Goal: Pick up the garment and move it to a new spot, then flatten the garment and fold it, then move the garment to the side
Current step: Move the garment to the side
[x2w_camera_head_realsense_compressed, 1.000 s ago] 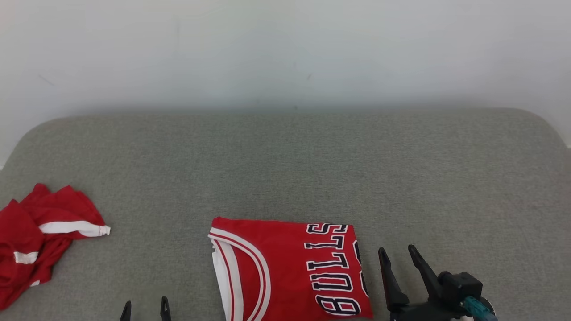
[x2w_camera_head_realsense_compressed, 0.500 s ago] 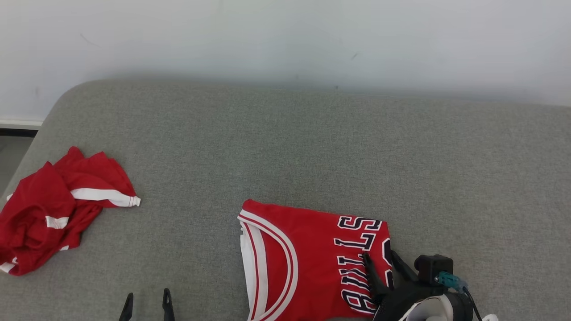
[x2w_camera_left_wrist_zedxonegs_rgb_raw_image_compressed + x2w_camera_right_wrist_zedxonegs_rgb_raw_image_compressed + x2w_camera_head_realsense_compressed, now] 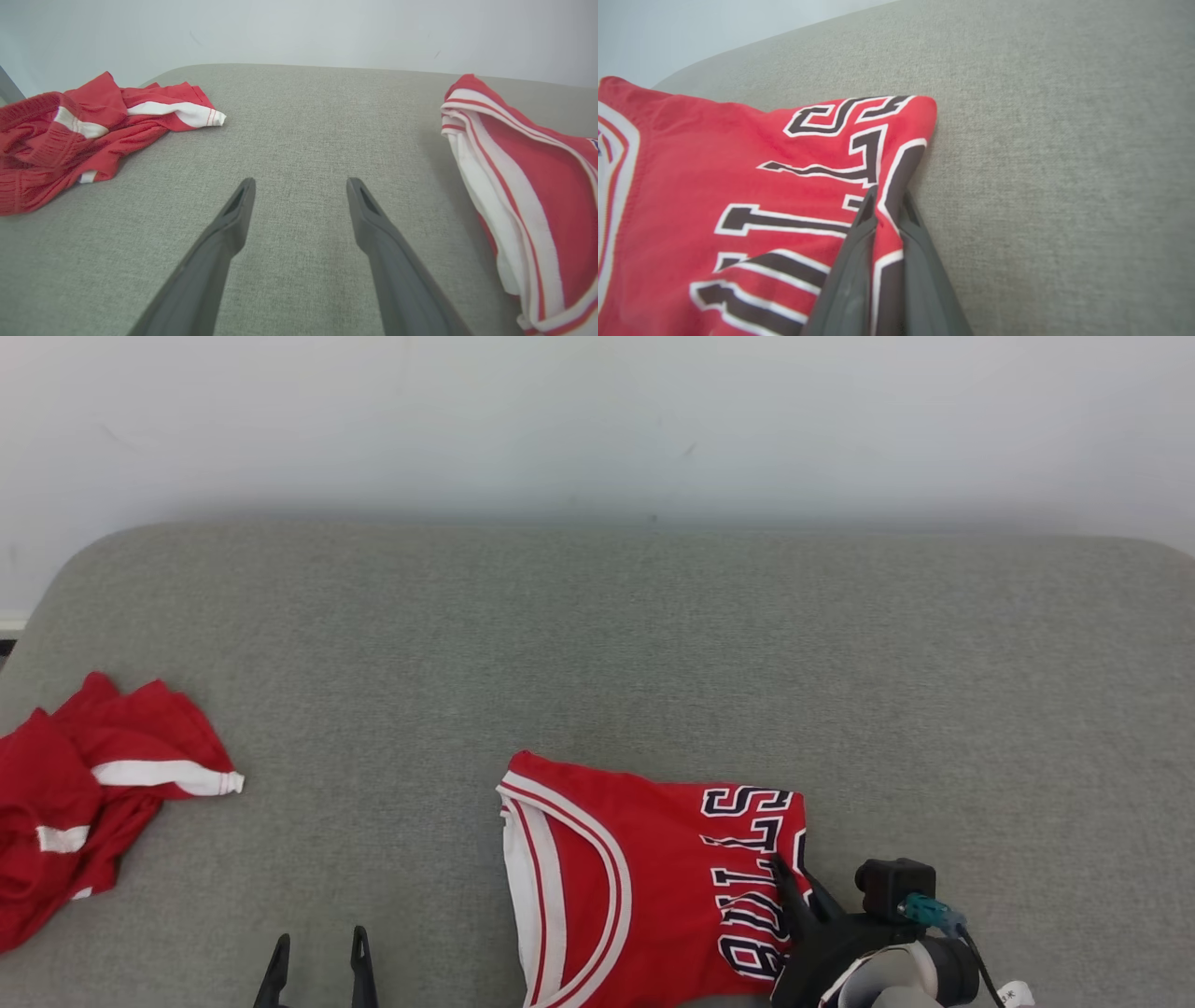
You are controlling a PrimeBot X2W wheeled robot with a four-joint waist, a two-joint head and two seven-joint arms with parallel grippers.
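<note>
Jersey (image 3: 644, 882) edge pinched in our right gripper (image 3: 792, 877) — cloth spreads to its left; left gripper (image 3: 319, 938) gapes empty, farther off.

Dark tapered fingers (image 3: 219, 252), teal wrist connector (image 3: 922, 907)

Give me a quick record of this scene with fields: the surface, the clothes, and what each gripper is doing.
surface: grey surface, fabric-covered, with a pale wall behind
main item: folded jersey, red with white trim and dark lettering, lying near the front at centre
other item: crumpled garment, red with white bands, bunched at far left
right arm: right gripper shut, pinching the folded jersey's right edge by the lettering
left arm: left gripper open, holding nothing, over bare fabric between the two clothes
stage: folded; move to the side not yet done
</note>
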